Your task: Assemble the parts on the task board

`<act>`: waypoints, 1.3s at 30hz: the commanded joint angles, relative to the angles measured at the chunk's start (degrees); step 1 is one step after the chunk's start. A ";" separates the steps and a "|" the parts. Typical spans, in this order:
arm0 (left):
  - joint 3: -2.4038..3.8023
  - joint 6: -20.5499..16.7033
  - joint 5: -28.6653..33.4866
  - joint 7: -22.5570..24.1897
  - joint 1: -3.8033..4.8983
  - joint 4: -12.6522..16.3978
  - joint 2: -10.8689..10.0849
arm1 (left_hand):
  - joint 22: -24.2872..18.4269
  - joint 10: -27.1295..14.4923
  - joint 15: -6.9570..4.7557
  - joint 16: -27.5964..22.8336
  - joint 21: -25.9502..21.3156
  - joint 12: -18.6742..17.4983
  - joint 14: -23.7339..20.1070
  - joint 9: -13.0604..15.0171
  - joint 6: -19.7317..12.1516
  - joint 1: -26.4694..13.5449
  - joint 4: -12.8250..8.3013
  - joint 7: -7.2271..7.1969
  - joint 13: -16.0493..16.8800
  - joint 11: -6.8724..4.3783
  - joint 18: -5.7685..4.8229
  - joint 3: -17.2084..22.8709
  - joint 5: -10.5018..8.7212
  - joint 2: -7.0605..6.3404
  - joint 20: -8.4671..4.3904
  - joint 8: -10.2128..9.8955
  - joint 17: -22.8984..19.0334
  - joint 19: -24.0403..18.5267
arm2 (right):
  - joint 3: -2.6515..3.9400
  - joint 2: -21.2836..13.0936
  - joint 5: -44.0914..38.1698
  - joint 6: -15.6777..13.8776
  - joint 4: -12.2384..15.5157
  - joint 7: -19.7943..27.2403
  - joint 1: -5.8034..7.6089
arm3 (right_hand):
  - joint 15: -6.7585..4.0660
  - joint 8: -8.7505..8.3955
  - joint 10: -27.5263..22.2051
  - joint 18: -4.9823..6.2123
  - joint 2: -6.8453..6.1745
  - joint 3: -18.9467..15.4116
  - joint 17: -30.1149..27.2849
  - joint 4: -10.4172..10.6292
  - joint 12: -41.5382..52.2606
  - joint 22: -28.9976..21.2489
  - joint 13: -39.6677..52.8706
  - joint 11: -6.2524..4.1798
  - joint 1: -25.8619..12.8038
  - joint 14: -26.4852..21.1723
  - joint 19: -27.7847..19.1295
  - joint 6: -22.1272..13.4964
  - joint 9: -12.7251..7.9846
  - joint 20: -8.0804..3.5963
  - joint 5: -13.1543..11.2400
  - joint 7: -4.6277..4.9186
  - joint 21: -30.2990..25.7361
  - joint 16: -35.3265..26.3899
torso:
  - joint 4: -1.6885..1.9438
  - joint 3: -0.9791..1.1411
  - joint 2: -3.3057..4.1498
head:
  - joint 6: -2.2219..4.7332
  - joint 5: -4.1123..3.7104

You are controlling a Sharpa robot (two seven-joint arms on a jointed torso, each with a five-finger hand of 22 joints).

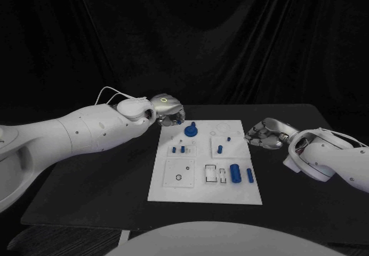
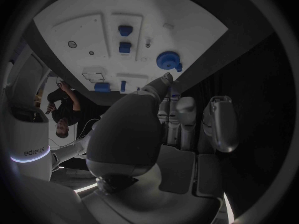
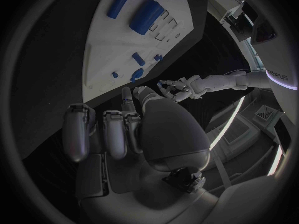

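The white task board [image 1: 203, 186] lies in the middle of the black table. At its far end stands a round blue knob [image 1: 191, 130] [image 2: 167, 59]. Small blue pegs [image 1: 178, 150] [image 1: 220, 149] stand mid-board, and a thick blue cylinder [image 1: 235, 173] [image 3: 147, 16] with a thin one [image 1: 250, 175] lies at the near right. My left hand [image 1: 168, 110] [image 2: 181, 119] hovers over the board's far left corner, fingers bent down beside the knob. A blue speck shows at its fingertips [image 3: 163, 85]; whether it is held is unclear. My right hand [image 1: 266, 133] [image 3: 118, 129] hangs just off the board's right edge, fingers curled in on nothing.
Empty outlined slots [image 1: 211, 173] and a square plate with a hole [image 1: 181, 174] occupy the board's near half. Bare black table [image 1: 92, 181] stretches on both sides of the board. Dark curtains hang behind the table's far edge.
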 commanded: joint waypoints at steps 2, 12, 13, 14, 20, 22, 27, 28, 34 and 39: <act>0.01 2.66 -0.01 -0.65 -1.27 -0.81 0.28 | 9.99 0.24 -0.15 -0.54 -0.45 -0.37 -0.24 1.66 1.19 -0.63 -0.03 0.82 -0.09 -0.12 -0.14 -0.12 -0.36 0.02 -0.08 -0.33 -0.40 -0.34 | 0.04 0.06 -0.09 0.68 -0.07 -0.75 -0.19 | -0.24 0.37 6.10 0.91 -0.11 0.37 9.70 -0.13 0.20 12.06 15.05 -0.20 0.21 4.90 1.93 0.45 0.09 -0.18 0.22 0.01 -0.10 -0.10 | 0.01 -0.03 0.15 | -0.01 0.21; 0.00 3.27 -0.02 -0.39 -3.39 -3.22 1.72 | 9.88 0.18 -0.16 -0.95 -0.87 -0.97 -0.49 1.63 0.95 -0.49 -0.21 0.82 -0.18 -0.09 -0.06 0.06 0.13 -0.01 -0.08 -0.67 -0.92 -0.56 | 0.04 0.04 -0.09 0.76 -0.03 -0.81 -0.29 | -0.26 0.39 6.10 0.91 -0.10 0.43 9.69 -0.19 0.20 12.05 15.05 -0.22 0.24 4.90 1.92 0.47 0.10 -0.20 0.21 0.00 -0.13 -0.10 | 0.04 -0.09 0.19 | -0.01 0.07; 0.00 3.29 -0.02 -0.38 -3.50 -3.39 1.83 | 9.89 0.17 -0.16 -1.02 -0.87 -1.10 -0.53 1.63 0.92 -0.49 -0.24 0.82 -0.20 -0.08 -0.07 0.10 0.27 0.00 -0.08 -0.73 -0.99 -0.57 | 0.04 0.04 -0.09 0.75 -0.02 -0.81 -0.29 | -0.26 0.39 6.10 0.91 -0.10 0.43 9.69 -0.19 0.20 12.05 15.05 -0.22 0.24 4.90 1.92 0.47 0.10 -0.20 0.21 0.00 -0.13 -0.10 | 0.02 -0.09 0.17 | -0.01 0.04; 0.00 3.29 -0.02 -0.36 -3.63 -3.59 1.95 | 9.89 0.17 -0.16 -1.02 -0.87 -1.10 -0.53 1.63 0.92 -0.49 -0.24 0.82 -0.20 -0.08 -0.07 0.10 0.27 0.00 -0.08 -0.73 -0.99 -0.57 | 0.04 0.02 -0.09 0.75 -0.01 -0.81 -0.29 | -0.26 0.39 6.10 0.91 -0.10 0.43 9.69 -0.19 0.20 12.05 15.05 -0.22 0.24 4.90 1.92 0.47 0.10 -0.20 0.21 0.00 -0.13 -0.10 | 0.03 -0.09 0.17 | -0.01 0.01; 0.01 3.44 -0.02 -0.33 -4.08 -4.55 2.60 | 9.82 0.10 -0.15 -1.23 -1.13 -1.37 -0.68 1.61 0.81 -0.51 -0.28 0.79 -0.25 -0.08 -0.02 0.17 0.47 -0.01 -0.08 -0.88 -1.28 -0.70 | 0.04 0.02 -0.09 0.78 -0.04 -0.83 -0.32 | -0.26 0.39 6.10 0.91 -0.10 0.43 9.69 -0.19 0.20 12.05 15.05 -0.22 0.24 4.90 1.92 0.47 0.10 -0.20 0.21 0.00 -0.13 -0.10 | -0.03 -0.09 0.16 | -0.01 0.07; 0.01 3.44 -0.02 -0.33 -4.21 -4.88 2.84 | 9.82 0.10 -0.15 -1.23 -1.13 -1.37 -0.68 1.61 0.81 -0.51 -0.28 0.79 -0.25 -0.08 -0.02 0.17 0.47 -0.01 -0.08 -0.88 -1.28 -0.70 | 0.04 0.03 -0.09 0.78 -0.04 -0.82 -0.33 | -0.26 0.39 6.10 0.91 -0.10 0.43 9.69 -0.19 0.20 12.05 15.05 -0.22 0.24 4.90 1.92 0.47 0.10 -0.20 0.21 0.00 -0.13 -0.10 | -0.03 -0.09 0.16 | -0.01 0.09; 0.01 3.76 -0.02 -0.30 -4.49 -5.22 3.26 | 9.80 0.06 -0.15 -1.29 -1.24 -1.53 -0.73 1.59 0.70 -0.52 -0.30 0.79 -0.28 -0.07 0.00 0.21 0.51 -0.01 -0.07 -0.99 -1.34 -0.75 | 0.04 0.05 -0.09 0.84 -0.04 -0.87 -0.36 | -0.26 0.39 6.10 0.91 -0.10 0.43 9.69 -0.19 0.20 12.05 15.05 -0.22 0.24 4.90 1.92 0.47 0.10 -0.20 0.21 0.00 -0.13 -0.10 | -0.03 -0.06 0.16 | -0.01 -0.05; 0.01 3.81 -0.02 -0.29 -4.53 -5.20 3.30 | 9.80 0.06 -0.15 -1.29 -1.24 -1.53 -0.73 1.59 0.70 -0.52 -0.30 0.79 -0.28 -0.07 0.00 0.21 0.51 -0.01 -0.07 -0.99 -1.34 -0.75 | 0.04 0.04 -0.09 0.85 -0.04 -0.89 -0.36 | -0.26 0.39 6.10 0.91 -0.10 0.43 9.69 -0.19 0.20 12.05 15.05 -0.22 0.24 4.90 1.92 0.47 0.10 -0.20 0.21 0.00 -0.13 -0.10 | -0.03 -0.06 0.17 | -0.01 -0.03; 0.01 4.19 -0.02 -0.30 -4.71 -5.04 3.45 | 9.75 0.03 -0.14 -1.44 -1.43 -1.64 -0.85 1.58 0.63 -0.57 -0.30 0.81 -0.30 -0.04 0.03 0.21 0.50 -0.03 -0.07 -1.07 -1.59 -0.85 | 0.04 0.06 -0.09 0.94 -0.11 -0.98 -0.37 | -0.26 0.39 6.10 0.91 -0.10 0.43 9.69 -0.19 0.20 12.05 15.05 -0.22 0.24 4.90 1.92 0.47 0.10 -0.20 0.21 0.00 -0.13 -0.10 | -0.01 -0.06 0.16 | -0.01 0.02; 0.01 4.52 -0.02 -0.35 -4.78 -4.92 3.55 | 9.74 0.00 -0.14 -1.46 -1.47 -1.72 -0.87 1.56 0.57 -0.60 -0.30 0.83 -0.31 -0.02 0.04 0.22 0.48 -0.03 -0.07 -1.13 -1.58 -0.87 | 0.04 0.11 -0.09 0.98 -0.11 -1.01 -0.38 | -0.26 0.39 6.10 0.91 -0.10 0.43 9.69 -0.19 0.20 12.05 15.05 -0.22 0.24 4.90 1.92 0.47 0.10 -0.20 0.21 0.00 -0.13 -0.10 | -0.01 -0.07 0.18 | -0.01 -0.08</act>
